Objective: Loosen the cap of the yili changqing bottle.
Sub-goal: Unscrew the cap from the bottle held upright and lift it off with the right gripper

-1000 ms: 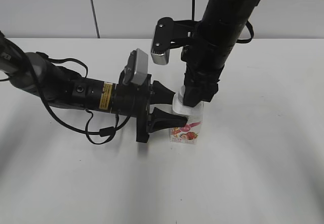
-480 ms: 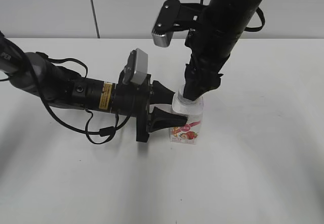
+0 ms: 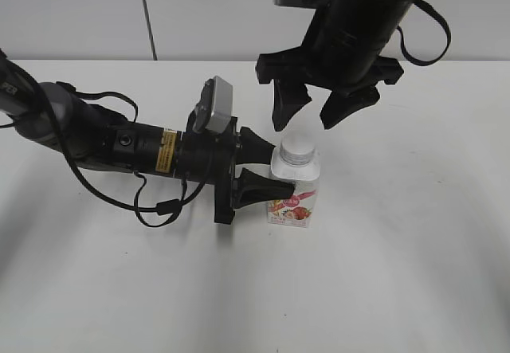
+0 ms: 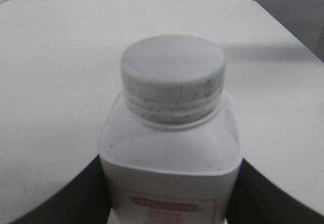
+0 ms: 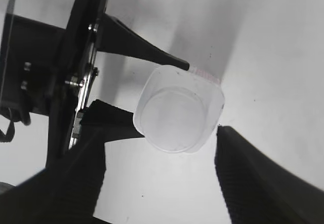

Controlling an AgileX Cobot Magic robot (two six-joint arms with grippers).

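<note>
The room is bright with soft, even light. The white table (image 3: 414, 273) has only faint grey shadows under the arms. From the left wrist, the cap (image 4: 172, 75) looks a bit fuzzy and grainy. From the right wrist, the bottle (image 5: 178, 113) glows too white, and the near black fingers (image 5: 263, 178) are blurry.

White squarish plastic bottle (image 3: 293, 191) bore a pink-red fruit label at its 6 o'clock face; the ribbed round screw cap (image 4: 172, 70) was white; grippers were black.

White table (image 3: 414, 273); pale panelled wall (image 3: 80, 14) behind.
</note>
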